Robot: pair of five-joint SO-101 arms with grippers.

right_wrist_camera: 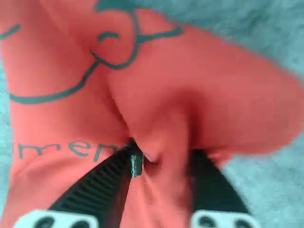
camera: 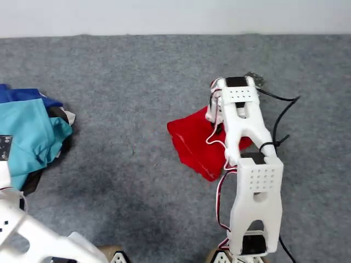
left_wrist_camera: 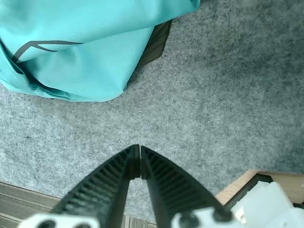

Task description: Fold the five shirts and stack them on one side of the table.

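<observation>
A red shirt (camera: 194,143) lies crumpled on the grey carpet near the table's middle, partly under the white right arm. In the right wrist view my right gripper (right_wrist_camera: 161,164) is closing on a bunched fold of the red shirt (right_wrist_camera: 199,80), which carries a dark line print. At the left edge sits a pile of shirts with a teal shirt (camera: 27,137) on top, blue (camera: 22,94) and dark cloth under it. My left gripper (left_wrist_camera: 140,164) is shut and empty, hovering over bare carpet just short of the teal shirt (left_wrist_camera: 80,42).
The grey carpet (camera: 126,181) covers the table between the pile and the red shirt. A wooden table edge (left_wrist_camera: 242,187) shows by the left arm's base. Black cables (camera: 279,118) trail beside the right arm. A white wall runs along the far side.
</observation>
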